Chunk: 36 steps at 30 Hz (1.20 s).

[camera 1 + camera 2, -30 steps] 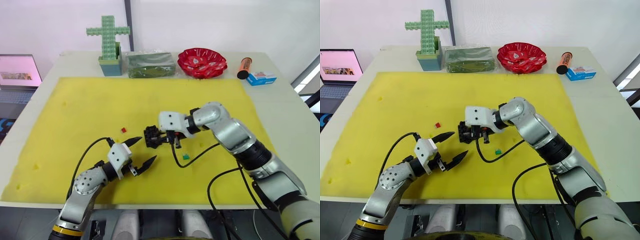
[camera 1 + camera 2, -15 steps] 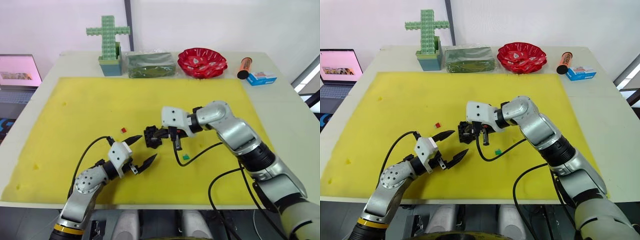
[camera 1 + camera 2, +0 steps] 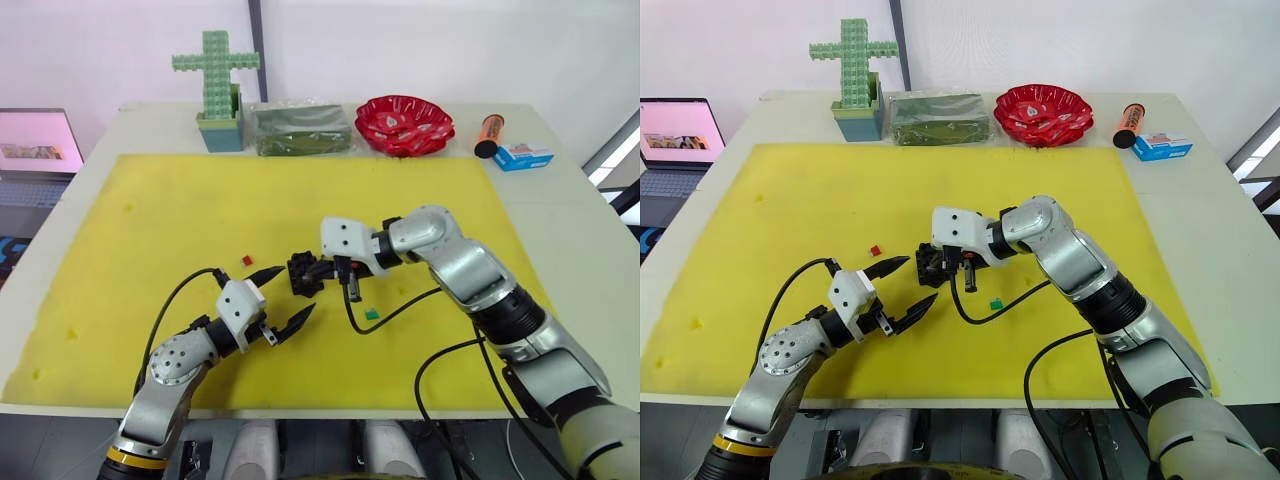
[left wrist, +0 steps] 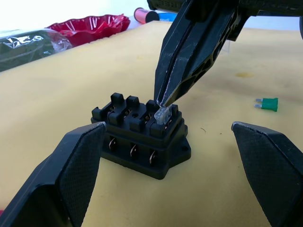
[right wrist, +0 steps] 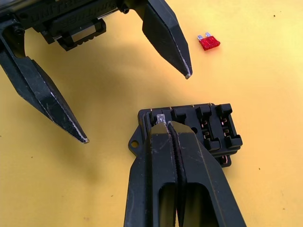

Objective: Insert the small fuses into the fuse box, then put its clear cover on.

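The black fuse box (image 4: 142, 137) sits mid-mat on the yellow foam mat (image 3: 180, 200). My right gripper (image 5: 161, 118) is shut empty, its tips at the top of a small grey fuse (image 4: 162, 115), whose lower end is in a corner slot of the box. My left gripper (image 3: 298, 289) is open just in front of the box, one finger on either side and touching nothing. A red fuse (image 3: 247, 260) lies on the mat left of the box. A green fuse (image 3: 372, 313) lies to the box's right and nearer to me. The clear cover is out of view.
Along the table's far edge stand a green brick cross (image 3: 216, 80), a clear-wrapped green package (image 3: 300, 128), a red bowl (image 3: 404, 124), an orange tube (image 3: 488, 135) and a blue box (image 3: 523, 156). A laptop (image 3: 35, 145) sits off to the left. A black cable (image 3: 395, 308) loops beside the green fuse.
My left gripper has edged slightly toward the fuse box. My right gripper has stayed at the grey fuse in the box, shifting only a little.
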Tool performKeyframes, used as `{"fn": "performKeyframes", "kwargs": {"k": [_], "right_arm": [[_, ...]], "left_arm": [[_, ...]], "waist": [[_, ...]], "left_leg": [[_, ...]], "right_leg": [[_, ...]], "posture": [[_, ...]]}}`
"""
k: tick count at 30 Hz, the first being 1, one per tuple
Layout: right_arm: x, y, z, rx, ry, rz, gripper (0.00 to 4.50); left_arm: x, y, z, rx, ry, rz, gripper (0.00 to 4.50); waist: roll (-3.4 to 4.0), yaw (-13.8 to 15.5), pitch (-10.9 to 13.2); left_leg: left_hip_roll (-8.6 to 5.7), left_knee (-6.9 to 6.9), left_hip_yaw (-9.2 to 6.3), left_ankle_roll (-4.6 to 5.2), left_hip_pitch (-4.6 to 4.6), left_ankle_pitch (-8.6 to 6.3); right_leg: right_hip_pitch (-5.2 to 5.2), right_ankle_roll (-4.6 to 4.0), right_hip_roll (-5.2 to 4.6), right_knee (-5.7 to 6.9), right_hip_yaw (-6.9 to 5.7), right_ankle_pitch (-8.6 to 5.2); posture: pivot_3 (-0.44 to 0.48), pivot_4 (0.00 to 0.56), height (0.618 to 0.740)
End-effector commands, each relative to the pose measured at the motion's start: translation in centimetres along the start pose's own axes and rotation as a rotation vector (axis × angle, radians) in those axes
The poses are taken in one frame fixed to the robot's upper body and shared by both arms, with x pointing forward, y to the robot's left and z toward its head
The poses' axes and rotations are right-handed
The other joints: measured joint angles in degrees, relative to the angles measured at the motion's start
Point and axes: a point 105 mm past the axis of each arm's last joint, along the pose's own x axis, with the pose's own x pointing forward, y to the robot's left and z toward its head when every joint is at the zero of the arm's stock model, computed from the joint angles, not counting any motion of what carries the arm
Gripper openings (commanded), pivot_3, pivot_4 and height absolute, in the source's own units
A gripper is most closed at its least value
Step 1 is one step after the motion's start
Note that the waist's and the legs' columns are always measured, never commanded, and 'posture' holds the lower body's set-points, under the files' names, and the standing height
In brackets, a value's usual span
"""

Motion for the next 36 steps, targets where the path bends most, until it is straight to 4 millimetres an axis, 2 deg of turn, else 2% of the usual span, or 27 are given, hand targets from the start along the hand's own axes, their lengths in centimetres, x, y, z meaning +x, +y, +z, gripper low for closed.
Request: {"fn": "performKeyframes", "kwargs": {"k": [1, 8, 15, 23, 32, 36], "right_arm": [[0.2, -0.1, -0.1, -0.021, 0.006, 0.001, 0.03], [0.5, 0.4, -1.1, -0.017, 0.024, 0.022, 0.03], [0.6, 1.2, -1.0, -0.024, 0.017, 0.053, 0.03], [0.3, 1.0, -0.8, -0.027, 0.018, 0.042, 0.03], [1.0, 0.8, -2.4, -0.052, 0.086, 0.023, 0.03], [1.0, 0.8, -2.6, -0.055, 0.086, 0.023, 0.03]], "left_arm": [[0.2, 0.0, 1.4, 0.027, -0.044, 0.0, 4.5], [0.2, 0.0, 1.3, 0.025, -0.041, 0.005, 4.5], [0.0, 0.0, 1.1, 0.021, -0.035, 0.01, 4.5], [-0.1, 0.1, 0.9, 0.02, -0.033, 0.012, 4.5], [-0.3, 0.3, 0.3, 0.018, -0.023, 0.012, 4.5], [-0.3, 0.2, 0.3, 0.018, -0.027, 0.014, 4.5]], "waist": [[0.0, 0.0, 0.0], [0.0, 0.0, 0.0], [-0.01, 0.0, 0.0], [-0.01, 0.0, 0.0], [-0.01, 0.0, 0.0], [-0.02, 0.0, 0.0]], "left_leg": [[0.0, 0.0, 0.0, 0.0, 0.0, 0.0], [-0.02, 0.01, 0.01, 0.0, 0.0, 0.0], [-0.03, 0.02, 0.01, 0.0, 0.01, 0.0], [-0.04, 0.02, 0.0, 0.0, 0.01, 0.0], [-0.07, 0.03, 0.01, 0.0, 0.03, 0.0], [-0.06, 0.03, 0.0, 0.0, 0.07, 0.0]], "right_leg": [[0.0, 0.0, 0.0, 0.0, 0.0, 0.0], [0.02, 0.0, 0.01, 0.0, -0.01, 0.0], [0.03, 0.0, 0.02, 0.0, -0.01, 0.0], [0.03, 0.0, 0.04, 0.0, -0.01, 0.0], [0.05, 0.0, 0.04, 0.0, -0.02, 0.0], [0.09, 0.0, 0.05, 0.0, -0.02, 0.0]], "posture": [[0.0, 0.15, 0.74], [0.0, 0.15, 0.74], [0.0, 0.15, 0.74], [0.0, 0.15, 0.74], [0.0, 0.15, 0.74], [0.0, 0.15, 0.74]]}}
